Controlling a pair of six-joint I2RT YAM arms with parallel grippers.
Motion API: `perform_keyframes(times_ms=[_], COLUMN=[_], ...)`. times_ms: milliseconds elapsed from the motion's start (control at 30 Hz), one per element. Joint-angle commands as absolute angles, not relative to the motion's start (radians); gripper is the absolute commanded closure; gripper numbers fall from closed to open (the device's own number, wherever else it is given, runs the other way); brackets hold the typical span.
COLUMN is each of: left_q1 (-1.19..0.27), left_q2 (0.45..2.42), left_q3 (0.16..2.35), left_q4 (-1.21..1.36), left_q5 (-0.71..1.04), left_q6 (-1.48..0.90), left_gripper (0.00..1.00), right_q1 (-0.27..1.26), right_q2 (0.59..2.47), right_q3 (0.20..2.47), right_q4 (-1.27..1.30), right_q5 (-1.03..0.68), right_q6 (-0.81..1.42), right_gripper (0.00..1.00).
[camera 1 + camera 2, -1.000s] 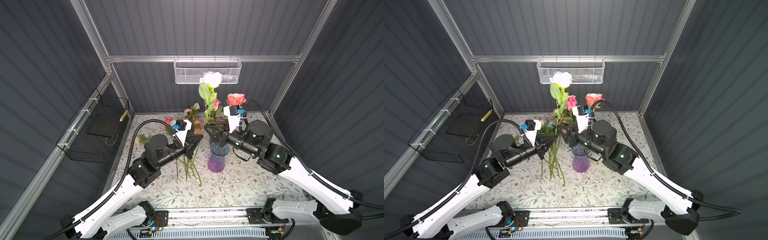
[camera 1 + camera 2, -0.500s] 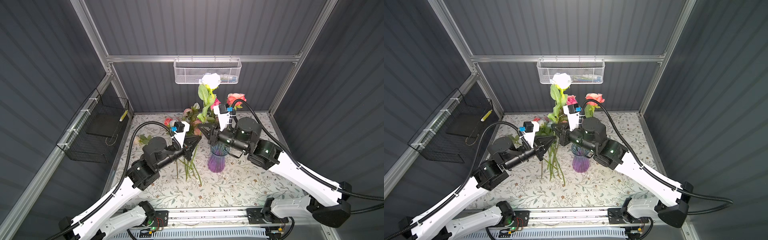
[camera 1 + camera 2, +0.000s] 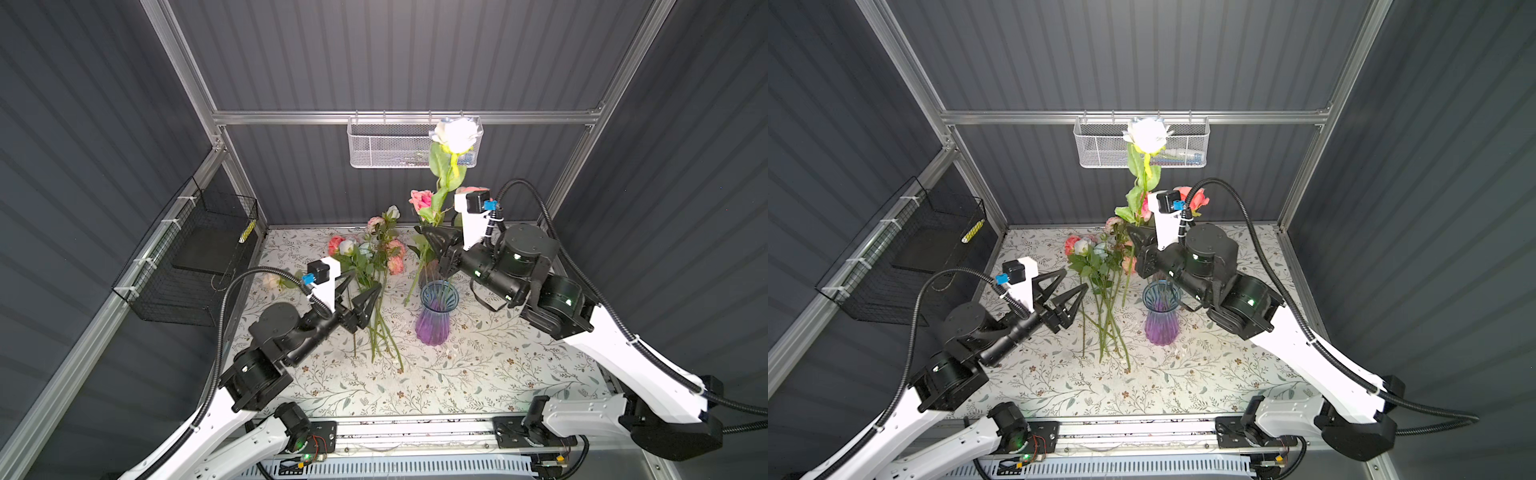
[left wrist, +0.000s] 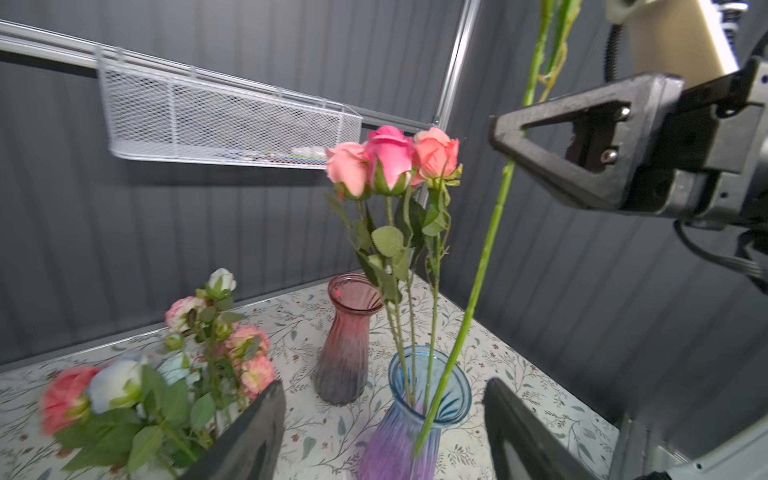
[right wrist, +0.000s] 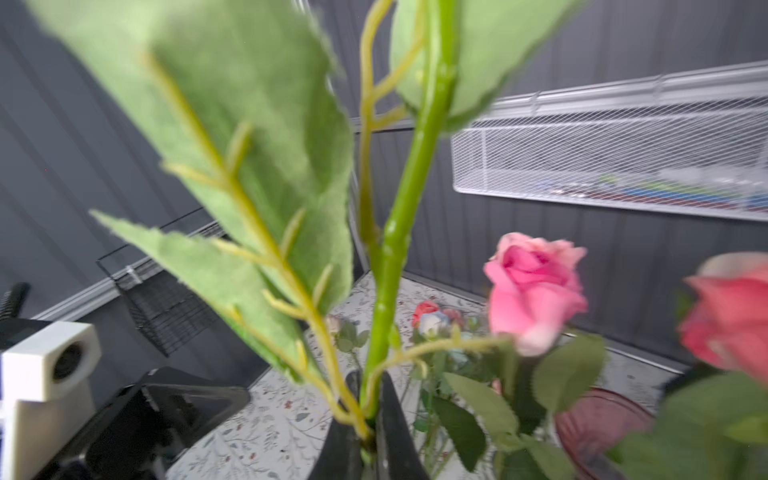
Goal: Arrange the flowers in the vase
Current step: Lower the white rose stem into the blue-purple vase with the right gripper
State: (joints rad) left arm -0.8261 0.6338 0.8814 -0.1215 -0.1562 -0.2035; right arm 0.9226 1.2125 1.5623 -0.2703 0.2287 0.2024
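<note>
- Floral-print table (image 3: 478, 374), grey walls.
- Right gripper (image 3: 426, 237) fingers clamped on white rose (image 3: 455, 135) stem; its foot below them, beside vase (image 3: 434, 324).
- Left gripper (image 3: 365, 279) fingers apart, loose flowers (image 3: 374, 257) beside.

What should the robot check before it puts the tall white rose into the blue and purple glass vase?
1. Right gripper shut on the tall white rose: ok, it pinches the green stem.
2. Left gripper open and off the stem: ok.
3. Stem end over the ribbed blue and purple glass vase: not ok; in both top views it hangs beside the vase, toward the left arm.
4. Room in the vase mouth: ok; the three pink roses there leave a gap.
5. Stem end above the rim: cannot tell.
</note>
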Motion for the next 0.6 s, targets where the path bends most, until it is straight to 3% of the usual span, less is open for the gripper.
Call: perform_keyframes(times_ms=[0,233,567], left_q1=[-0.829,-0.83,-0.83], left_q2=[0.572,0.499,0.541], left_q3=[0.842,0.792,0.792], left_q4=[-0.19,-0.241,-0.248], left_q5=[-0.293,-0.353,-0.343], left_q6=[-0.24,-0.266,-0.273], left_gripper=[0.24,0.24,0.24], right_q1=[0.893,0.845,0.826], right_q2=[1.179,1.161,1.151], right_q3=[1.591,1.497,1.317], right_q4=[-0.319,-0.303,-0.266], right_q5=[0.386,0.419,0.366], right_q6=[0.088,0.088,0.211], right_gripper=[0.93,0.93,0.9])
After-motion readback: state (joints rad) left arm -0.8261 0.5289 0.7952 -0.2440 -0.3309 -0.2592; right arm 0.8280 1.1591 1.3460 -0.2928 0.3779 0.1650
